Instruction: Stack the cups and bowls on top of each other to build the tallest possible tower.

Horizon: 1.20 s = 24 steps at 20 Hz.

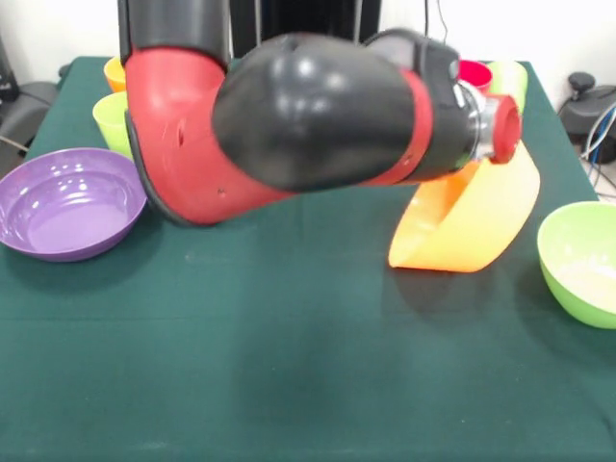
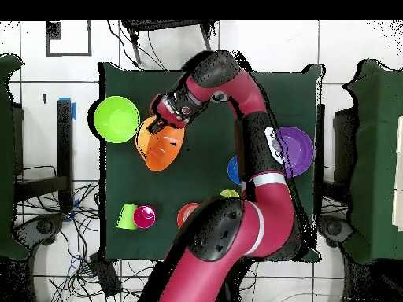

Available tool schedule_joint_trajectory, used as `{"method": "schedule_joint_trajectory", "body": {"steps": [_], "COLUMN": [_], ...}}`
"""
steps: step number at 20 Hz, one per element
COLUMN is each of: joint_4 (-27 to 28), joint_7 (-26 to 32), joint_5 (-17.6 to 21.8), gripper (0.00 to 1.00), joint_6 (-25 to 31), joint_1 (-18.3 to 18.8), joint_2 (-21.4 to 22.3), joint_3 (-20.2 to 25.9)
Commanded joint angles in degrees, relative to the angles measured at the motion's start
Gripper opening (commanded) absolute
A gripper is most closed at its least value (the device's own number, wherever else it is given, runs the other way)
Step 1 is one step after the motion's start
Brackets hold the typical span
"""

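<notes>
My gripper (image 2: 154,125) is at the rim of the large orange-yellow bowl (image 1: 472,217) and appears shut on it. The bowl stands tilted on its edge on the green cloth; it also shows in the overhead view (image 2: 161,146). In the front view my wrist hides the fingers. The large green bowl (image 1: 581,262) sits upright beside it, apart. The purple bowl (image 1: 65,204) is far across the table. A lime green cup (image 1: 113,122) and an orange cup (image 1: 115,72) stand behind it. A red cup (image 1: 474,73) stands and a green cup (image 1: 511,81) lies on its side together at the back. No tower shows.
In the overhead view a small blue bowl (image 2: 234,169) and a red-orange bowl (image 2: 187,214) lie close to my arm, partly under it. My bulky arm (image 1: 289,125) spans the table's middle in the front view. The table edge (image 2: 102,157) runs near the green bowl.
</notes>
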<state>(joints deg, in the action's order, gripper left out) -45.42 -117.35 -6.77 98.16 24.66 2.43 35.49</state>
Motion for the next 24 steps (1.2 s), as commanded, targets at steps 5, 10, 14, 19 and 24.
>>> {"method": "schedule_joint_trajectory", "body": {"steps": [5,10,14,19,24], "joint_4": [8.0,6.2,5.2,7.6,7.4], "joint_7": [27.1,27.4,26.8,27.5,29.4], "joint_5": [0.1,-0.9,-0.6,1.2,2.0], "gripper": [0.0,0.0,0.0,0.0,0.0], "joint_6": [2.7,3.6,4.8,7.0,6.1], "joint_1": [-0.1,0.6,1.4,1.6,2.2], "joint_2": [-9.8,-9.6,-8.8,-8.9,-8.2], "joint_3": [12.1,13.5,13.6,14.0,14.4]}}
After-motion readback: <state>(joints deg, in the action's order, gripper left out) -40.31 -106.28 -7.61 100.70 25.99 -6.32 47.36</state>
